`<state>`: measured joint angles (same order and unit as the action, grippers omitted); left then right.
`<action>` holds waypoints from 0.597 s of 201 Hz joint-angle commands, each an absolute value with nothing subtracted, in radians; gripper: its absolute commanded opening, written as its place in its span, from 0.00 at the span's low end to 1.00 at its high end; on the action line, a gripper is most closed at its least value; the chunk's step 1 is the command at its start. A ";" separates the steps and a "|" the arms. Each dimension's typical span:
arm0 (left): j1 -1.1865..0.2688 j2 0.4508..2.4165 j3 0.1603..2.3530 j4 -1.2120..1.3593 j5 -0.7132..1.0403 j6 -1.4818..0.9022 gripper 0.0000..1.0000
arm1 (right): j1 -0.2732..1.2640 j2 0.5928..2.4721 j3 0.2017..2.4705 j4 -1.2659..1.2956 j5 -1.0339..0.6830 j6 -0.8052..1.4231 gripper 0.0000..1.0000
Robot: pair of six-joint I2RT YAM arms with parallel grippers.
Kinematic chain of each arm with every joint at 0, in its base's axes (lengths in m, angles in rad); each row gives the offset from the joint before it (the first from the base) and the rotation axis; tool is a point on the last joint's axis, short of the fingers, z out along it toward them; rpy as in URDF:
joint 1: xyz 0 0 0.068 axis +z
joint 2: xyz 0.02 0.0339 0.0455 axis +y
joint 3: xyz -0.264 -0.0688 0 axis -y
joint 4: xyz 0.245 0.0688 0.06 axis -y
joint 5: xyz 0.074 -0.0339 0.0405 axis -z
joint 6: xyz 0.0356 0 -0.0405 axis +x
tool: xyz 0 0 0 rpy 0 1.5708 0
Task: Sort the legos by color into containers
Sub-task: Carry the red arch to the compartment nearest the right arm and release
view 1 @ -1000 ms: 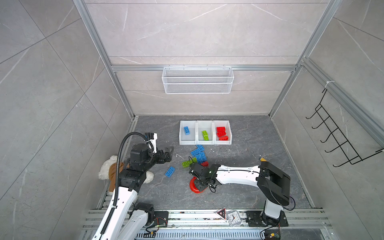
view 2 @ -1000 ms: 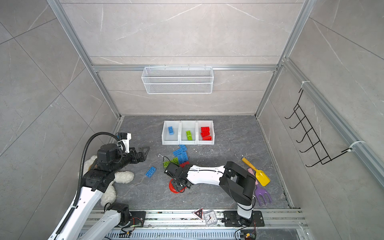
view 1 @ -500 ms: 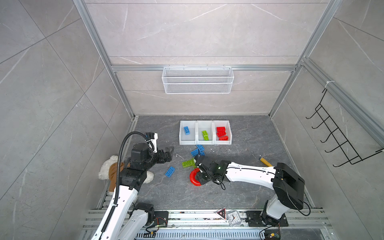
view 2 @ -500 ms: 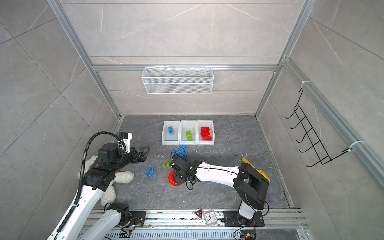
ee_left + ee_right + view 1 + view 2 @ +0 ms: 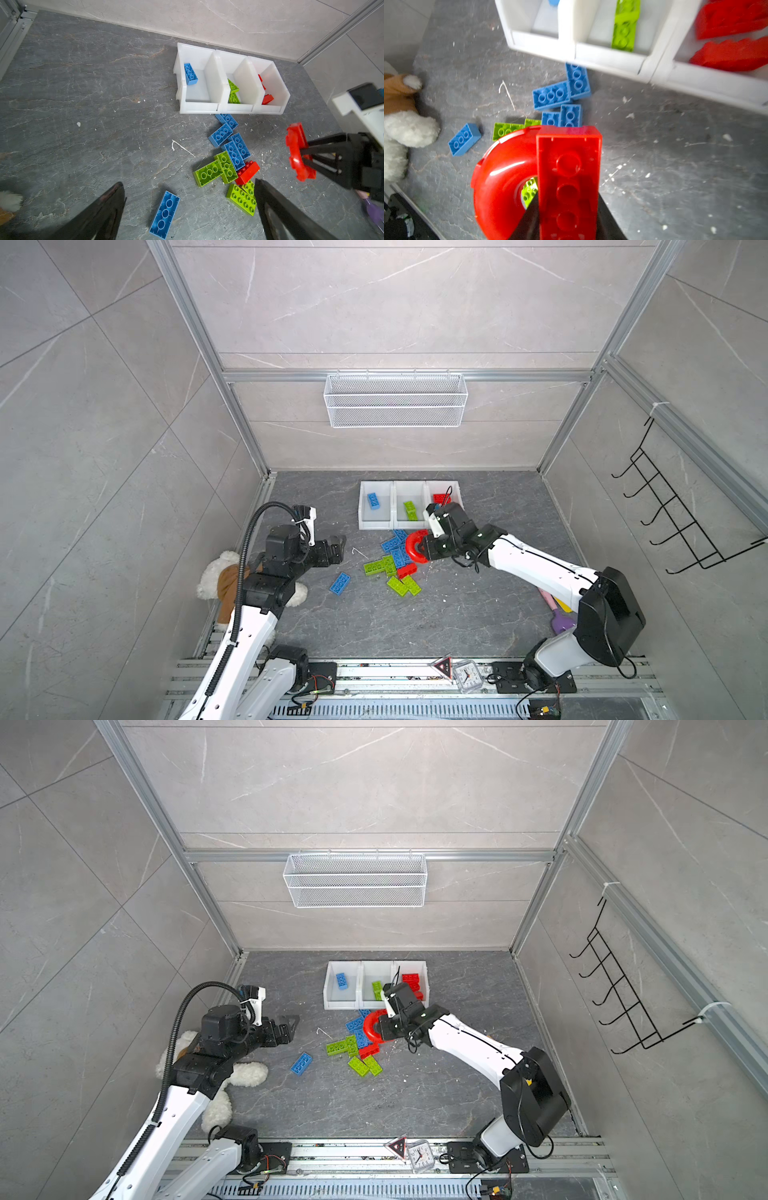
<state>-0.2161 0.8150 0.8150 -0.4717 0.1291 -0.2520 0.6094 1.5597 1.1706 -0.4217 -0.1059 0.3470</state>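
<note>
Gripping red lego piece (image 5: 568, 176) (brick joined to curved arch) with right claw (image 5: 420, 551), clamped tight, held above loose pile (image 5: 390, 566) just in front of white bins (image 5: 376, 526). Left claw (image 5: 189, 184): spread wide, holding nothing, hovering above table (image 5: 374, 626) near lone blue brick (image 5: 340, 583).

Wire basket (image 5: 395, 400) on back wall, black hook rack (image 5: 681, 510), plush toy (image 5: 214, 576), small clock (image 5: 467, 676)

Text: none you can read | sign: red triangle (image 5: 441, 666) on front rail (image 5: 374, 672), its symbol too small for you | clock (image 5: 468, 676) just beside it, dial numerals too small to read
</note>
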 commanded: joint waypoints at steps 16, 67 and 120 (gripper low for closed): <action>-0.221 0.851 0.856 -0.495 0.074 -0.213 1.00 | 0.442 1.665 1.294 -0.428 -0.152 0.217 0.18; -0.220 0.861 0.850 -0.496 0.037 -0.219 1.00 | 0.269 1.859 1.480 -0.414 -0.209 0.221 0.19; -0.221 0.853 0.858 -0.512 0.014 -0.217 1.00 | 0.216 2.038 1.667 -0.474 -0.198 0.223 0.22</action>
